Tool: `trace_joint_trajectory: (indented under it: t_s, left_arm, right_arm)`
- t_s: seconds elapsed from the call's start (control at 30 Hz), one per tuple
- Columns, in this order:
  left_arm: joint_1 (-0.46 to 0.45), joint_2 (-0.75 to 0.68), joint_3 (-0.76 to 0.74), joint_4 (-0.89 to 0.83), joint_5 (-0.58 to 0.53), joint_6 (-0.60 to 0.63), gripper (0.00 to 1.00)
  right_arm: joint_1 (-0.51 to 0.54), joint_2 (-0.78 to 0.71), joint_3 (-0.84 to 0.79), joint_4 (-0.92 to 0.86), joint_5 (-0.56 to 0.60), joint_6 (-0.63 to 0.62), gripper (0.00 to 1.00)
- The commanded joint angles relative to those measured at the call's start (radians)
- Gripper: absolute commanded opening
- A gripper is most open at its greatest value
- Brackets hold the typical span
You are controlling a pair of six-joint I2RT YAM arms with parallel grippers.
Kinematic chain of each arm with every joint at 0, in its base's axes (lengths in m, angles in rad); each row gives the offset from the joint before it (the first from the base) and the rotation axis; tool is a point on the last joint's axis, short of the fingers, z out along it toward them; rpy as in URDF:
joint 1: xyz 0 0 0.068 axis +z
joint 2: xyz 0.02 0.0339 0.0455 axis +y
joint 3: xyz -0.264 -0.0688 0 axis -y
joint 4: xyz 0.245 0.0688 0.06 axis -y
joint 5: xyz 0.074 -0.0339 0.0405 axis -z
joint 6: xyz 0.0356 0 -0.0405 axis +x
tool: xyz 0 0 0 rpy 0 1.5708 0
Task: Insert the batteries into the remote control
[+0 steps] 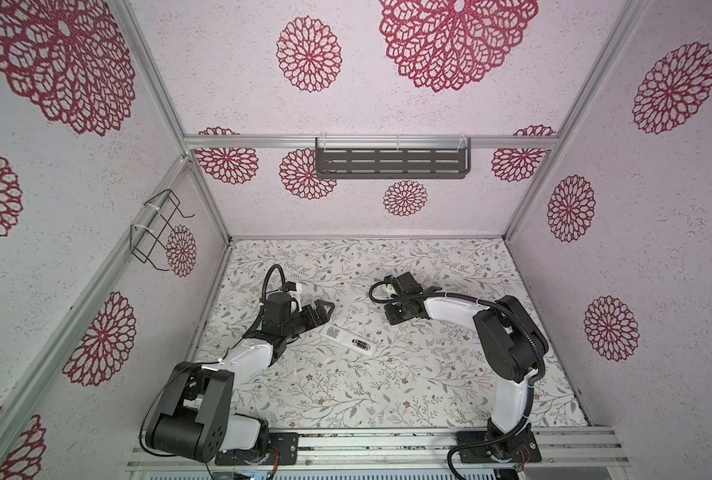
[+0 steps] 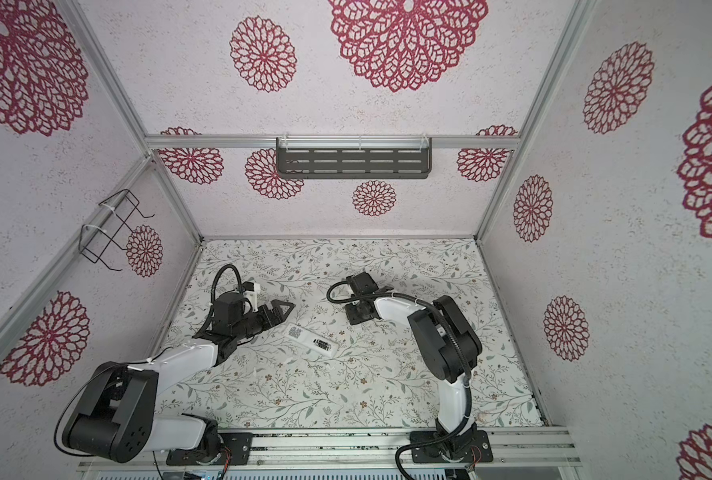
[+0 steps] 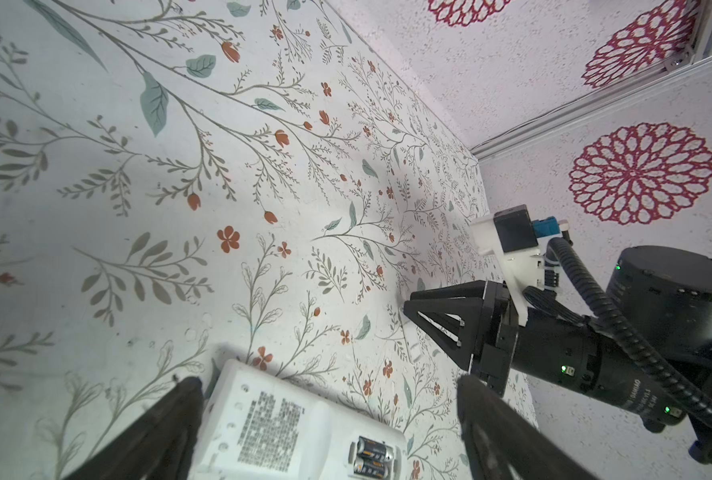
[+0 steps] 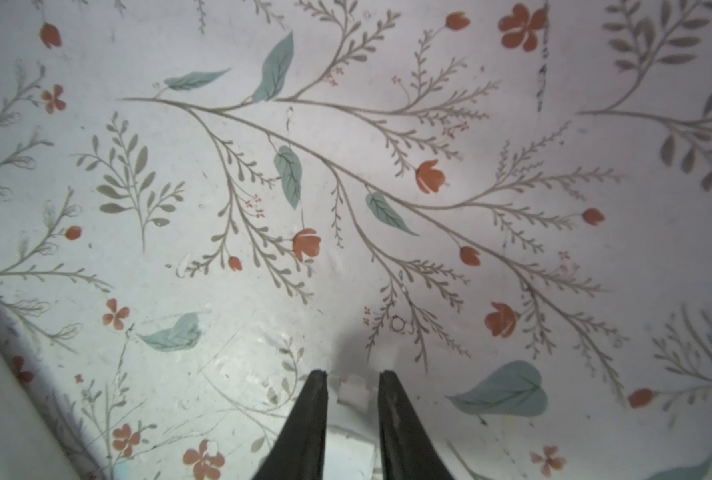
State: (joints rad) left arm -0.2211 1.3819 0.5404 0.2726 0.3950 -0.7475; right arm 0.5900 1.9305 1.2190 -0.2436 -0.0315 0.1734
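Lying beside wide-open left gripper: remote control | right gripper clamps white cover

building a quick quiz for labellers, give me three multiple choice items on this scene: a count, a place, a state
1. How many batteries sit in the remote control?
A none
B one
C two
2. Where is the white battery cover?
A on the wall shelf
B between the right gripper's jaws
C clipped onto the remote control
3. How do the left gripper's jaws stand?
A wide open
B shut on a battery
C shut on the cover
C: two dark cells lie side by side in it. B: the right wrist view shows it there. A: they stand far apart, holding nothing.
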Motion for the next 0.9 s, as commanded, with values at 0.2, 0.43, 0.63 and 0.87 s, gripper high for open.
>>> trace_joint_trajectory:
  t_s: [0.2,0.43,0.63,0.87]
  left_arm:
    - [0.011,-0.051,-0.001,-0.046,0.004,0.025,0.97]
    - [0.010,-0.068,0.008,-0.075,0.016,0.038,0.97]
    - [0.008,-0.089,0.016,-0.079,0.071,0.063,0.97]
    - [-0.028,-0.080,0.060,-0.057,0.189,0.093,0.97]
  right_arm:
    - [0.002,0.018,0.031,-0.010,-0.007,-0.011,0.22]
    - [0.004,0.004,0.030,0.024,-0.024,-0.023,0.14]
    - [0.004,-0.035,0.013,0.068,-0.061,-0.047,0.09]
    - [0.004,-0.103,-0.018,0.117,-0.105,-0.059,0.03]
